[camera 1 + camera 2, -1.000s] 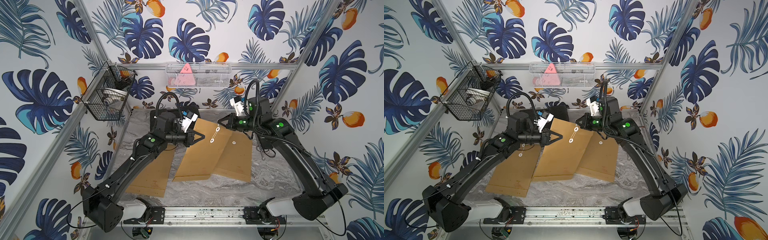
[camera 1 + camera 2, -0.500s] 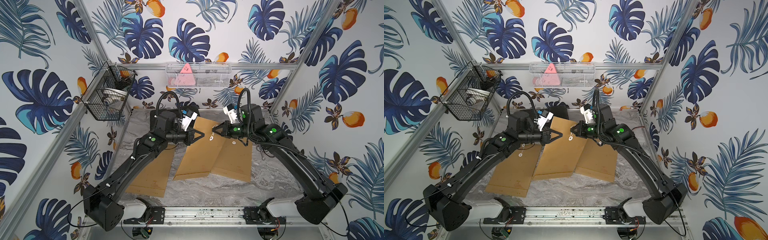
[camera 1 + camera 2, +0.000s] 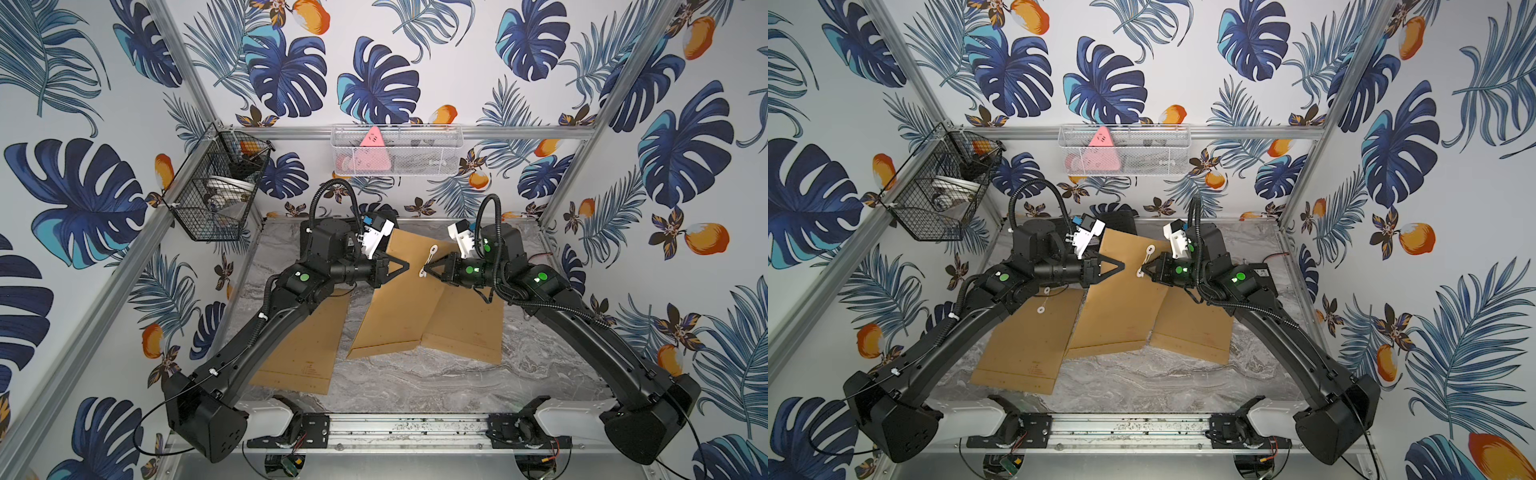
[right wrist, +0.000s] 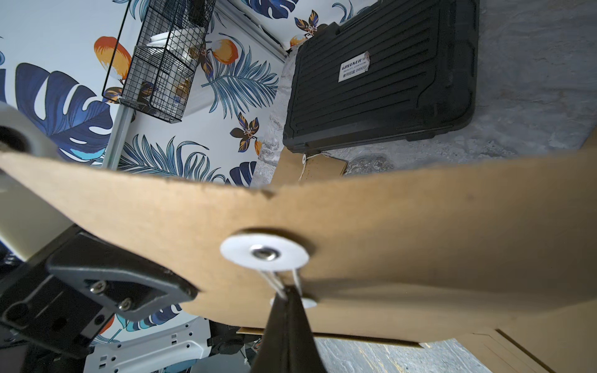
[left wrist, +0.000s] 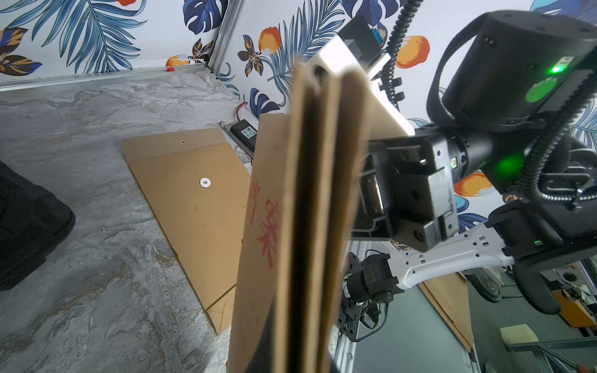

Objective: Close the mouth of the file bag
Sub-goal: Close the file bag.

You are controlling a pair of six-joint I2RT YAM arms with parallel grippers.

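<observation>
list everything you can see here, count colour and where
held bag: one, brown, raised mid-table between the grippers
flat bags: two, brown, on the table either side of it
string: one, white, at held bag's disc
case: one, black, back of table
wire basket: one, black, left wall
mesh basket: one, white, back rail
triangle: one, pink, in mesh basket
device: one, black, table's right edge
table: one, grey marble
left gripper: black, shut on held bag
right gripper: black, shut on string
</observation>
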